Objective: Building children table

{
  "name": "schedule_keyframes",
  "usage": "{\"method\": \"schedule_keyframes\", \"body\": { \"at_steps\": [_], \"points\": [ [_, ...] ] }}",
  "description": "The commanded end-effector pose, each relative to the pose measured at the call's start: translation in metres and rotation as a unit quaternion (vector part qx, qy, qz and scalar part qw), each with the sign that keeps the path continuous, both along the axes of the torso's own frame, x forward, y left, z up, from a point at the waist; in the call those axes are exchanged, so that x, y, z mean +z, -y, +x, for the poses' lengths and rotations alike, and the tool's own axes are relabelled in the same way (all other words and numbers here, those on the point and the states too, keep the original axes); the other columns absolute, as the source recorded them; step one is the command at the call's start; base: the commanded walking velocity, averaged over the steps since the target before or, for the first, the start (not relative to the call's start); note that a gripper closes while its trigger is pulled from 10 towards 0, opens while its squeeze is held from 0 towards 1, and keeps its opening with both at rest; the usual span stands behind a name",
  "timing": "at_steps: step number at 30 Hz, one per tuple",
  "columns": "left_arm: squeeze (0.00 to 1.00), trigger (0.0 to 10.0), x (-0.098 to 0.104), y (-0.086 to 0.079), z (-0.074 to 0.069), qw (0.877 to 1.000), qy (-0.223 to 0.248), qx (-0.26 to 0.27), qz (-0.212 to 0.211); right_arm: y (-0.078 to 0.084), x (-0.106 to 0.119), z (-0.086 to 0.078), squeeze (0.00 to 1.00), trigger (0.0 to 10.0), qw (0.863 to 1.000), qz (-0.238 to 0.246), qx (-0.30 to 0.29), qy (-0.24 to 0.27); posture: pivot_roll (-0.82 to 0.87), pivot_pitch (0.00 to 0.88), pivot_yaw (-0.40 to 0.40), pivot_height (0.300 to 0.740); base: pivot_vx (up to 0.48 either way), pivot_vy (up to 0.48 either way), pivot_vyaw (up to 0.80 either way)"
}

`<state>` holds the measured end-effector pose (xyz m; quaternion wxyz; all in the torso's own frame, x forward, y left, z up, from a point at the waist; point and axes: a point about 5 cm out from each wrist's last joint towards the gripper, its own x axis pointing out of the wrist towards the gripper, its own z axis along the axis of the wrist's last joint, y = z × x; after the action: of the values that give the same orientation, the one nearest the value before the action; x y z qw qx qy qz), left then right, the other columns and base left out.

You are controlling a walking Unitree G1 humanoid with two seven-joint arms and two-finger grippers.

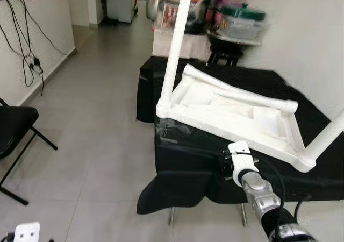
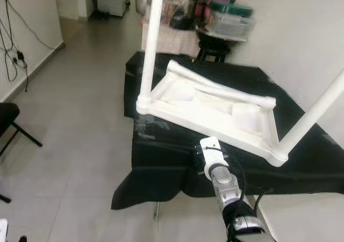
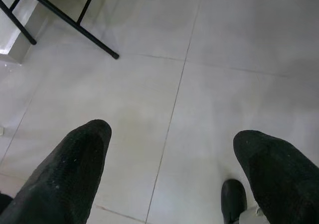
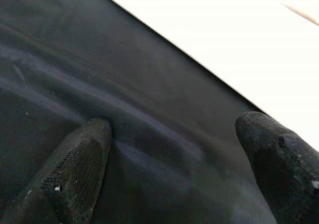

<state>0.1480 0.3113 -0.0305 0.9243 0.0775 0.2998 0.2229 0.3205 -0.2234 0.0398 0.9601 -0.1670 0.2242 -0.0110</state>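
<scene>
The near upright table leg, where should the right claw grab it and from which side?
Probably low on the near upright leg, just above its corner joint, coming in from the robot's side. It is a round, slim tube standing clear at the frame's front corner; the right claw is open.

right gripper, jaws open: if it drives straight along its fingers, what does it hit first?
Most likely the black cloth draped over the work table, directly ahead between the right gripper fingers. The white upturned plastic children's table lies just beyond, its edge higher in the wrist view. Depth is hard to judge.
</scene>
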Motion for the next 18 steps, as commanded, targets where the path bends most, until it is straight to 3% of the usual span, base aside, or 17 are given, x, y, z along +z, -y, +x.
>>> {"method": "schedule_keyframes", "body": {
  "at_steps": [1, 2, 3, 4, 5, 7, 10, 12, 13, 15, 17, 18],
  "points": [
    [0.00, 10.0, 0.010, -0.009, 0.009, 0.999, 0.038, 0.003, 0.010, 0.004, -0.013, -0.009, 0.00, 10.0, 0.997, 0.067, -0.013, -0.023, -0.05, 0.071, -0.121, 0.740, 0.000, 0.000, 0.00],
    [0.00, 10.0, 0.010, -0.009, 0.009, 0.999, 0.038, 0.003, 0.010, 0.004, -0.013, -0.009, 0.00, 10.0, 0.997, 0.067, -0.013, -0.023, -0.05, 0.071, -0.121, 0.740, 0.000, 0.000, 0.00],
    [0.00, 10.0, 0.027, -0.019, 0.018, 0.996, 0.080, 0.006, 0.029, -0.006, 0.016, 0.012, 0.00, 10.0, 0.989, 0.142, 0.017, 0.048, -0.05, 0.075, -0.118, 0.740, 0.000, 0.000, 0.00],
    [0.00, 10.0, 0.027, -0.019, 0.018, 0.996, 0.080, 0.006, 0.029, -0.006, 0.016, 0.012, 0.00, 10.0, 0.989, 0.142, 0.017, 0.048, -0.05, 0.075, -0.118, 0.740, 0.000, 0.000, 0.00],
    [0.00, 10.0, 0.043, -0.026, 0.025, 0.992, 0.113, 0.003, 0.050, -0.014, 0.042, 0.027, 0.00, 10.0, 0.973, 0.199, 0.054, 0.106, -0.05, 0.076, -0.118, 0.740, 0.000, 0.000, 0.00],
    [0.00, 10.0, 0.075, -0.039, 0.034, 0.980, 0.178, 0.005, 0.086, -0.029, 0.088, 0.044, 0.00, 10.0, 0.936, 0.265, 0.134, 0.187, -0.05, 0.085, -0.112, 0.740, 0.000, 0.000, 0.00],
    [0.00, 10.0, 0.085, -0.042, 0.036, 0.975, 0.198, 0.002, 0.099, -0.034, 0.100, 0.046, 0.00, 10.0, 0.926, 0.274, 0.157, 0.209, -0.05, 0.088, -0.111, 0.740, 0.000, 0.000, 0.00],
    [0.00, 10.0, 0.113, -0.045, 0.043, 0.960, 0.250, -0.008, 0.125, -0.044, 0.121, 0.050, 0.00, 10.0, 0.909, 0.279, 0.194, 0.242, -0.05, 0.095, -0.106, 0.740, 0.000, 0.000, 0.00],
    [0.00, 10.0, 0.113, -0.045, 0.043, 0.960, 0.250, -0.008, 0.125, -0.044, 0.121, 0.050, 0.00, 10.0, 0.909, 0.279, 0.194, 0.242, -0.05, 0.095, -0.106, 0.740, 0.000, 0.000, 0.00],
    [0.00, 10.0, 0.144, -0.037, 0.051, 0.941, 0.302, -0.034, 0.152, -0.055, 0.131, 0.051, 0.00, 10.0, 0.902, 0.270, 0.215, 0.260, -0.05, 0.095, -0.106, 0.740, 0.000, 0.000, 0.00],
    [0.00, 10.0, 0.144, -0.037, 0.051, 0.941, 0.302, -0.034, 0.152, -0.055, 0.131, 0.051, 0.00, 10.0, 0.902, 0.270, 0.215, 0.260, -0.05, 0.095, -0.106, 0.740, 0.000, 0.000, 0.00],
    [0.00, 10.0, 0.155, -0.031, 0.053, 0.933, 0.319, -0.047, 0.158, -0.058, 0.132, 0.051, 0.00, 10.0, 0.903, 0.260, 0.219, 0.263, -0.05, 0.095, -0.106, 0.740, 0.000, 0.000, 0.00]
  ]
}}
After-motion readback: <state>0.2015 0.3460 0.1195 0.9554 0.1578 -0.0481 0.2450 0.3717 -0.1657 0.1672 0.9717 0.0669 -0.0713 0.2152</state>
